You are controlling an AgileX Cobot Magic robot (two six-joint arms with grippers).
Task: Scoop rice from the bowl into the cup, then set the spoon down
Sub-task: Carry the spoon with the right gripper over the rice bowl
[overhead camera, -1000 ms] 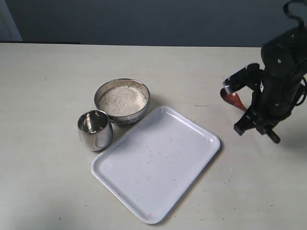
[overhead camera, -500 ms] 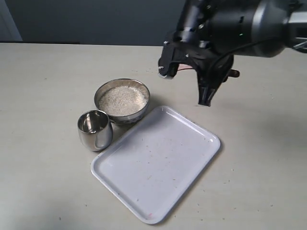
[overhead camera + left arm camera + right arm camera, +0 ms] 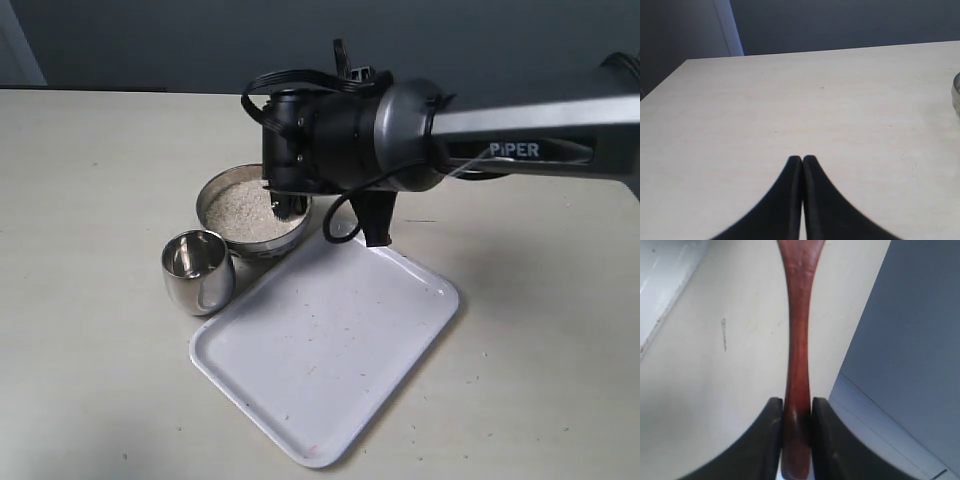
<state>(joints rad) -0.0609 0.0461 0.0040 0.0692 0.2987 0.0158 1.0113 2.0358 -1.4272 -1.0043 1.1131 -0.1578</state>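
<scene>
The steel bowl (image 3: 232,184) holds white rice (image 3: 243,210) and stands left of centre on the table. Touching its near left side is the small steel cup (image 3: 198,270), which looks empty. My right arm (image 3: 340,140) reaches across the middle and hangs over the bowl's right rim, covering that part of it. The right gripper (image 3: 796,402) is shut on the slim handle of the reddish-brown spoon (image 3: 799,340); the spoon's head runs out of the right wrist view. My left gripper (image 3: 801,159) is shut and empty above bare table, with the bowl's rim (image 3: 957,92) at the frame edge.
A white rectangular tray (image 3: 325,340) lies tilted just right of the cup and in front of the bowl; its corner (image 3: 665,270) shows in the right wrist view. A dark wall runs behind the table's far edge.
The right arm has swung from the table's right side leftward to above the bowl, still holding the spoon. Bowl, cup and tray have not moved.
</scene>
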